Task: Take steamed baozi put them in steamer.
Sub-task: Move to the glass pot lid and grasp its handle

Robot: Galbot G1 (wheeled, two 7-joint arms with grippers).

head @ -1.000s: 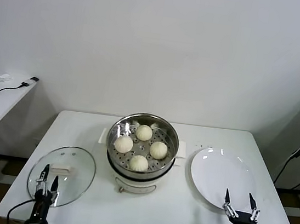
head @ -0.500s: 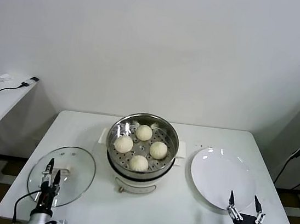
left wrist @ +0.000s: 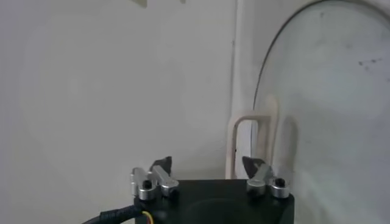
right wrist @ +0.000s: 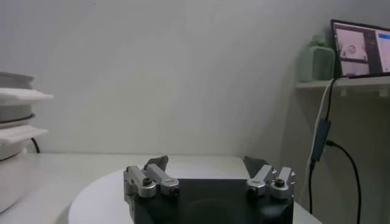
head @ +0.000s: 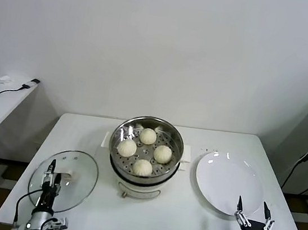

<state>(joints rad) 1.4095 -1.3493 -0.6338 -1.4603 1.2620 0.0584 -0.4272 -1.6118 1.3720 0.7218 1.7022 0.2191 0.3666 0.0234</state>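
Left tool (head: 52, 168) wide open over glass lid (head: 81, 169), right tool (head: 253, 208) spread, both empty

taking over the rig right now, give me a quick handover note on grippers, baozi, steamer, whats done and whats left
Left gripper: low at the near left table edge, over the near rim of the glass lid, holding nothing.
Right gripper: open and empty, at the near edge of the white plate.
Steamed baozi: all four sit on the perforated tray inside the steamer, at mid-table.
Done: the plate holds no baozi; every bun is in the steamer.
Left: no bun remains to move. The lid lies flat on the table, off the steamer.
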